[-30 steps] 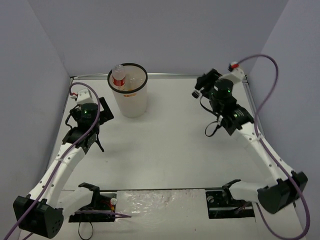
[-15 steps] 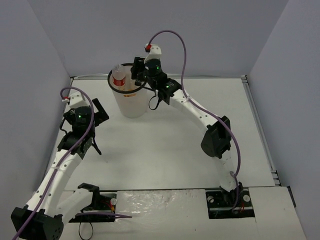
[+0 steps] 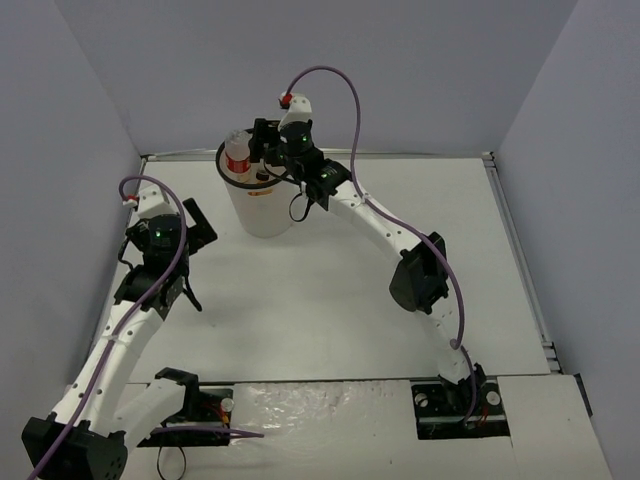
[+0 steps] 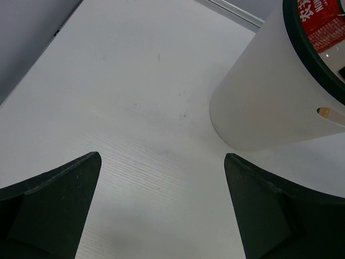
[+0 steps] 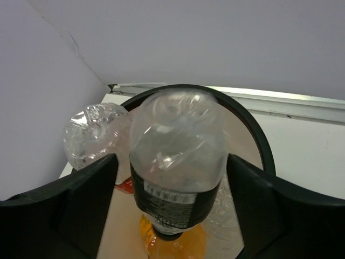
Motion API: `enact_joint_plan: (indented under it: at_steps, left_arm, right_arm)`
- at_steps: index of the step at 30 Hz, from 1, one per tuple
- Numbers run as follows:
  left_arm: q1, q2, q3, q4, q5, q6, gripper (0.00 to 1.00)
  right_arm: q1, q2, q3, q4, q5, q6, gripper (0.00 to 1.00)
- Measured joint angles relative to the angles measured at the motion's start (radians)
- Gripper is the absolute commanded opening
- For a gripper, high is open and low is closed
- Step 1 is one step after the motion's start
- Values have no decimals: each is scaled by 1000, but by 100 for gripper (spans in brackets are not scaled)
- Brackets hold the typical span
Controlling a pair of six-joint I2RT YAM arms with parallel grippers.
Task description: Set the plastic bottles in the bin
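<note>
The bin (image 3: pixel 262 208), translucent white with a black rim, stands at the back left. My right gripper (image 3: pixel 263 160) hangs over its mouth with the jaws wide. In the right wrist view a clear bottle with a dark label (image 5: pixel 178 156) points cap down into the bin between the fingers of the gripper (image 5: pixel 172 199), with a gap on the left side. Below it lie the orange bottle (image 5: pixel 172 245) and a plain clear bottle (image 5: pixel 234 213). The red-label bottle (image 3: pixel 237 152) leans at the bin's left rim (image 5: pixel 257 135). My left gripper (image 3: pixel 195 225) is open and empty, left of the bin (image 4: pixel 259 97).
Grey walls close in the table on three sides. A metal rail (image 3: pixel 400 153) runs along the back edge. Mounting plates and cables (image 3: pixel 200 415) sit at the near edge by the arm bases.
My right arm has swung from the far right of the table across to the bin and now reaches over its mouth. My left arm has shifted slightly left.
</note>
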Motion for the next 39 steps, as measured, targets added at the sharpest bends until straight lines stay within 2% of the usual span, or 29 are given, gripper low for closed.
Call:
enact_joint_plan:
  at_steps: [2,4,11,18,24,27,30,35,39]
  left_arm:
    - [1,0,0,0,6,-1,97]
    - [1,-2,0,0,13,-2,97]
    - [1,-25,-3,0,19,-2,97]
    - [1,-35,-15,-5,21,-2,97]
    - [1,-35,-15,-10,21,-3,97]
    - [1,-32,-15,-15,21,-5,97]
    - [1,-26,-15,-16,21,-7,97]
    - [5,12,-14,-28,5,-24,97]
    - [9,43,-14,-49,-1,-32,97]
  right_arm:
    - [0,0,-13,0,0,-4,96]
    - [0,0,-18,-2,0,-7,100]
    - [0,-51,-44,-7,20,-41,100]
    - [-2,-205,-133,-5,82,-131,100]
    - [-71,-518,-472,19,139,-116,100]
    - [-218,-702,-700,17,140,-69,100]
    - [-346,-844,-883,-8,204,-43,100]
    - [-357,-1043,-1185,-35,305,5,100]
    - [-349,-1117,-1374,-66,371,48,100]
